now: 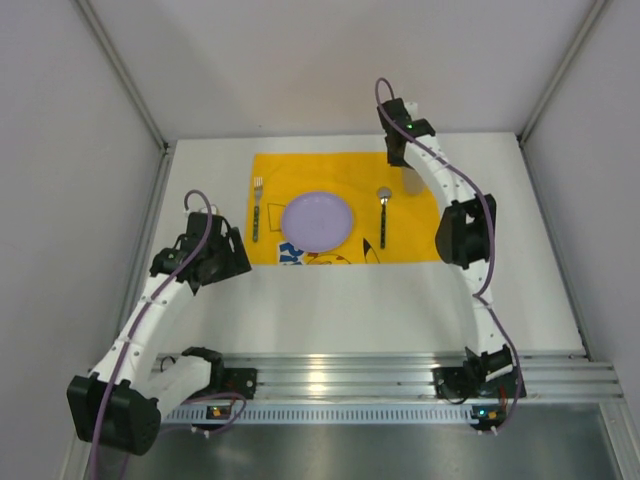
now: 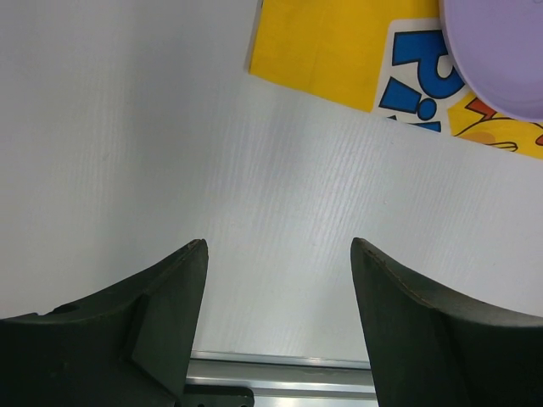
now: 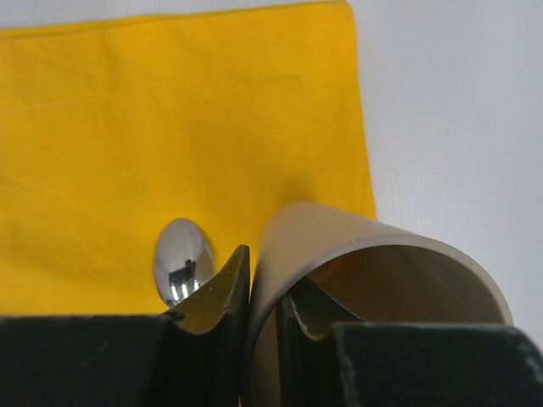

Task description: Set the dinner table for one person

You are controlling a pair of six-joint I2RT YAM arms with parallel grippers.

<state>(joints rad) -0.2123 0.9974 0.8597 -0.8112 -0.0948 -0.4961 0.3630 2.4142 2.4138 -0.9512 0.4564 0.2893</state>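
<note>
flat matte white dinner table (image 1: pixel 340 300), ribbed aluminium rail (image 1: pixel 340 385) along its near edge.

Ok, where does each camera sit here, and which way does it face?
Top external: above and behind the bases, looking down on the dinner table; both arms show.
Left wrist: on the left arm, facing down at bare table and a placemat corner; open left gripper at the bottom.
Right wrist: low by the placemat's far right corner; the right gripper pinches the cup wall beside the spoon.
Shared: placemat in all three; plate in top and left wrist.
</note>
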